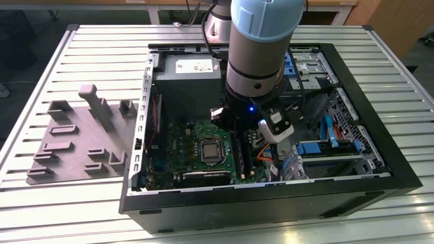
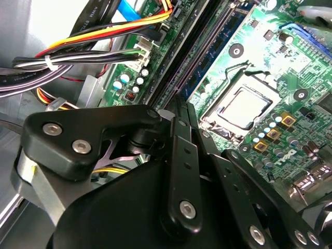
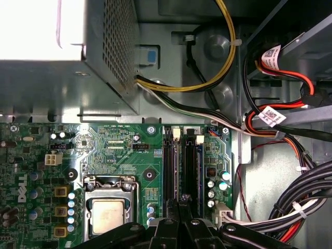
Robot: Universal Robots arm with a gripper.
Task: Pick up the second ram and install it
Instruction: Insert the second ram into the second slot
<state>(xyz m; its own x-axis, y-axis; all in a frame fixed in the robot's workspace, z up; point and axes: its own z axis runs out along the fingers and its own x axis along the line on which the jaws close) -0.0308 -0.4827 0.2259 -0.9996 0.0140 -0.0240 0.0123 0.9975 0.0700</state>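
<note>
My gripper (image 2: pixel 179 104) reaches down inside the open computer case (image 1: pixel 379 168), with its two black fingers pressed close together right over the motherboard's memory slots (image 3: pixel 192 166), beside the processor socket (image 3: pixel 109 212). The second ram (image 2: pixel 207 49), a thin dark blue-green stick, runs along the slot line straight away from the fingertips and sits low against the board. In the first wrist view the gripper (image 3: pixel 182 199) meets the slots at their near end. The arm (image 1: pixel 261 51) hides the fingers in the exterior view.
The grey fixture plate (image 1: pixel 81 147) with upright posts lies on the table at the exterior view's left. Bundled cables (image 3: pixel 280 135) crowd the case wall beside the slots. A metal power supply box (image 3: pixel 62 57) sits beyond the motherboard. Drive bays with blue clips (image 1: pixel 318 147) stand at the exterior view's right.
</note>
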